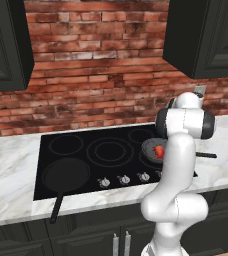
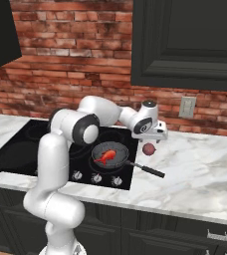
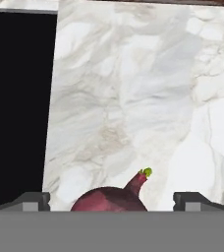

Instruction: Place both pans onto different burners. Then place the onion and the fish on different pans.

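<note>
Marble counter (image 2: 200,169) w/ black cooktop (image 1: 86,165) under brick wall. Big pan (image 1: 66,174) sits on front-left burner, handle over the counter edge. Small pan (image 2: 110,153) on right burner, fish (image 2: 105,158) inside it. Onion (image 2: 148,149) rests on marble just right of cooktop, near small pan's handle. Gripper (image 3: 111,202) directly above onion, jaws wide apart either side of it, not clamped; green-tipped onion stem between them.

no readable text or labels anywhere
</note>
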Available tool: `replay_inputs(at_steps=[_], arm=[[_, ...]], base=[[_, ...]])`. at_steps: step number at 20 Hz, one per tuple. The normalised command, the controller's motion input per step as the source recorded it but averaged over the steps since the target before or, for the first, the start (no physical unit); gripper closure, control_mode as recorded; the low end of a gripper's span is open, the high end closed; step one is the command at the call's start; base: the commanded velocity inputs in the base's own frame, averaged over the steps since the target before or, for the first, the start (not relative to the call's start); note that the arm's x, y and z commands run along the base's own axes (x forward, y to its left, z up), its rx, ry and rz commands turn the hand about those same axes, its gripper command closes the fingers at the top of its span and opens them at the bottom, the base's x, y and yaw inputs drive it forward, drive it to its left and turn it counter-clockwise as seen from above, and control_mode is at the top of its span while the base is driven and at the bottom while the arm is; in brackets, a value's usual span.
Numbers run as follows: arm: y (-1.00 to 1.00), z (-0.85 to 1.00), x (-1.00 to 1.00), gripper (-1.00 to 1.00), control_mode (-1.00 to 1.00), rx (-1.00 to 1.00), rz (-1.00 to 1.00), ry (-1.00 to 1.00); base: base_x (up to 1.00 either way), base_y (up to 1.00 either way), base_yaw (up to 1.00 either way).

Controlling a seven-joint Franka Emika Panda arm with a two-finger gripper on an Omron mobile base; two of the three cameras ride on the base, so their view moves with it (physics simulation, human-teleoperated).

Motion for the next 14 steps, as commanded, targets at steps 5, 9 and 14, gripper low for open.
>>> replay_inputs(at_steps=[5, 9, 14], arm=[[0.00, -0.03, -0.06, -1.00, -1.00, 0.01, 0.00, 0.03], [-0.01, 0.00, -0.21, -1.00, -1.00, 0.00, -0.02, 0.00], [0.00, 0.00, -0.32, -1.00, -1.00, 0.00, -0.02, 0.00]], base=[[0.00, 0.00, 0.00], [0.00, 0.00, 0.00], [0.00, 0.00, 0.00]])
